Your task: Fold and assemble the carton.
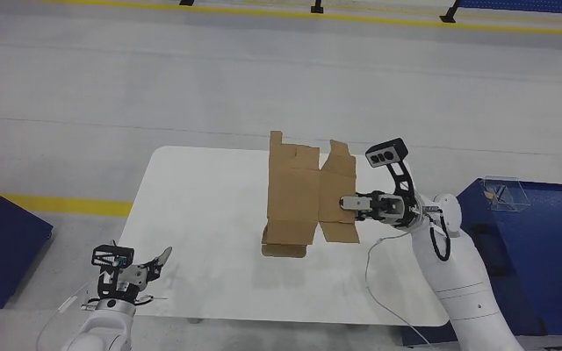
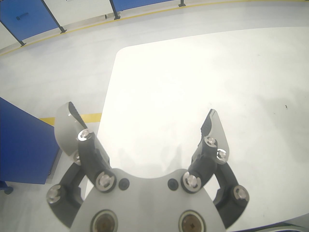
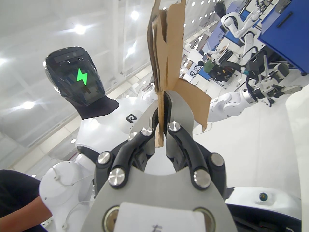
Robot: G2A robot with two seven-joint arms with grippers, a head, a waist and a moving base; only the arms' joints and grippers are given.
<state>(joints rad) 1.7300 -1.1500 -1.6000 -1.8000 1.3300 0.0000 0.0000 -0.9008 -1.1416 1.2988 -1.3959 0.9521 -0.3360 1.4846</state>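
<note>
Carton (image 1: 303, 195): one item, brown corrugated board, still flat with its flaps loose, positioned over the centre-right of the single white table (image 1: 202, 263). Whether its lower edge meets the tabletop cannot be determined. In the right wrist view the carton (image 3: 167, 56) appears edge-on, with one flap angled out to the side. Grippers: two. Right gripper (image 1: 350, 204) is clamped on the carton's right-hand edge, and its fingers (image 3: 179, 112) are pressed against the board on both faces. Left gripper (image 1: 161, 259) is at the table's near-left corner, well apart from the carton, with its jaws spread wide and nothing between them.
</note>
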